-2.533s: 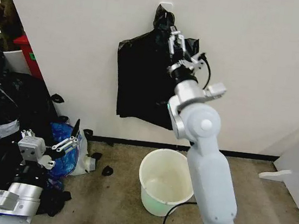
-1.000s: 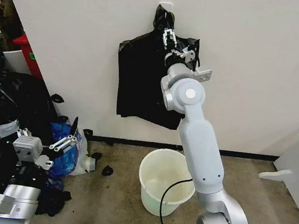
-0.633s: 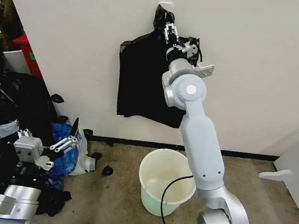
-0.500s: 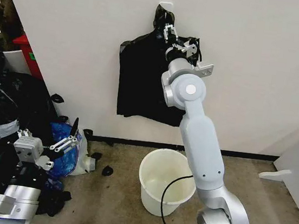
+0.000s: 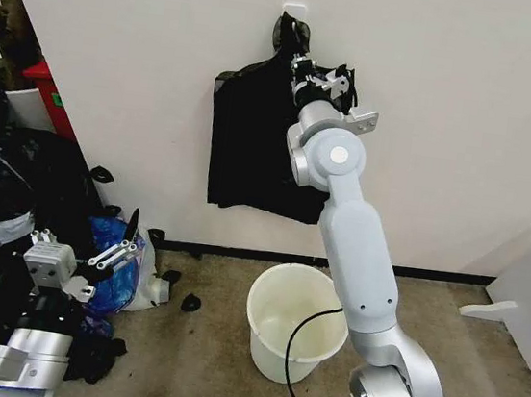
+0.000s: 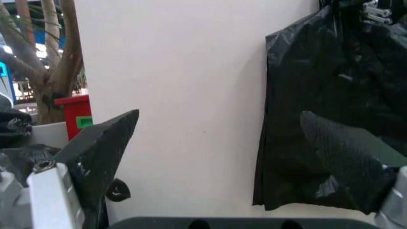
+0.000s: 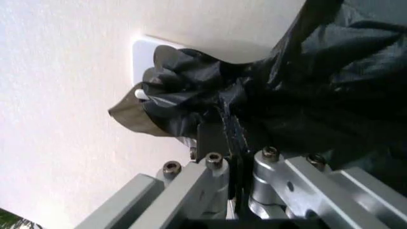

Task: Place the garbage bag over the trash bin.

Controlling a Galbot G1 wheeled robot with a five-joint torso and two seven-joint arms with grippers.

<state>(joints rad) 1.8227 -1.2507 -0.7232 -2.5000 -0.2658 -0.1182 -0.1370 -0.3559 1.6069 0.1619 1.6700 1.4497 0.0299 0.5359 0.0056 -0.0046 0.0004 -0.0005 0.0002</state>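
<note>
Moved since earlier: my right arm has swung in toward the wall, and over the last second its hand has crept a little lower, just under the bunched neck of the bags; bucket and camera are where they were.
Right hand [image 5: 303, 66]: raised against the wall; in the right wrist view its fingers are pressed together on a fold of black plastic just below the knot, so I judge it is pinching the garbage bag [image 7: 254, 102].
Garbage bag: I see it hanging high on the wall from a white hook plate [image 7: 143, 52], draped flat with the others below the knotted top [image 5: 291, 32]. I cannot tell whether one layer or several are caught.
Left hand [image 5: 93, 260]: parked low by the floor's left edge, fingers spread, holding nothing, above the blue bag [image 5: 118, 277] and black sacks [image 5: 12, 167].
Trash bin [image 5: 296, 323]: upright on the floor below the bags, near the wall, unlined.
Progress: early, in my judgement. A grip looks made; freeing the bag, opening it and fitting it over the rim remain.
</note>
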